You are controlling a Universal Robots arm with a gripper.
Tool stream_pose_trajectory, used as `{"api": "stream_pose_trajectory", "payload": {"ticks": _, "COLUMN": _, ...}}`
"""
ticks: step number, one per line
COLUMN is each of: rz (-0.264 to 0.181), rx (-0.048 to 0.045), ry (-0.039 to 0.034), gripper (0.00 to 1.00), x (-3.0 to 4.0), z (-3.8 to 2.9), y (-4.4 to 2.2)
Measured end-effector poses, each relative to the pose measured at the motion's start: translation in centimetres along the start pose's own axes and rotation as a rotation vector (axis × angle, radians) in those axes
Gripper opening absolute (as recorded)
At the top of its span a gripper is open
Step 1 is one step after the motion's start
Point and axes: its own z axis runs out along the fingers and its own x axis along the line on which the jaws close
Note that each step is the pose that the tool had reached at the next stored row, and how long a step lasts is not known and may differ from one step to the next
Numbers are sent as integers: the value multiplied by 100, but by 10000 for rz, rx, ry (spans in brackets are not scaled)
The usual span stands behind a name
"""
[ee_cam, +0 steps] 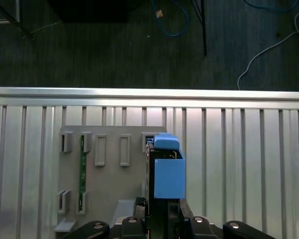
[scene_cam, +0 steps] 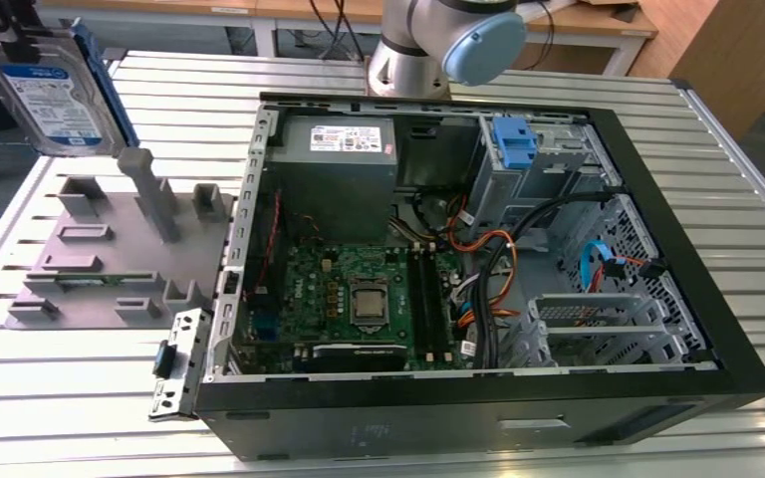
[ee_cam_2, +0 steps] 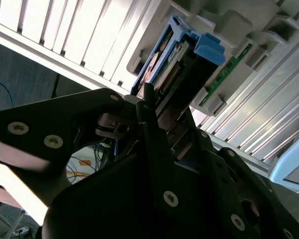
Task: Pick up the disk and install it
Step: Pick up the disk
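Gripper (ee_cam: 162,208) clamped on disk (ee_cam: 168,172) edges, held clear above grey fixture (ee_cam: 109,185); open case (scene_cam: 489,391) well apart.

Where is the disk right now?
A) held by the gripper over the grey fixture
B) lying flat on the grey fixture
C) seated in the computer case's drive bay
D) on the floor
A: in the first wrist view the gripper is shut on the disk, which hangs over the grey fixture.
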Motion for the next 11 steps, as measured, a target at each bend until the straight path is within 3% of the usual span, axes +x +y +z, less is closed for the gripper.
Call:
{"api": "stream_pose_trajectory", "payload": {"ticks": 7, "rz": 1, "rx": 0, "ry": 0, "gripper": 35, "x": -6, "z": -212, "y": 11}}
{"api": "stream_pose_trajectory", "payload": {"ticks": 11, "rz": 1, "rx": 1, "ry": 0, "gripper": 35, "x": -8, "z": -274, "y": 15}}
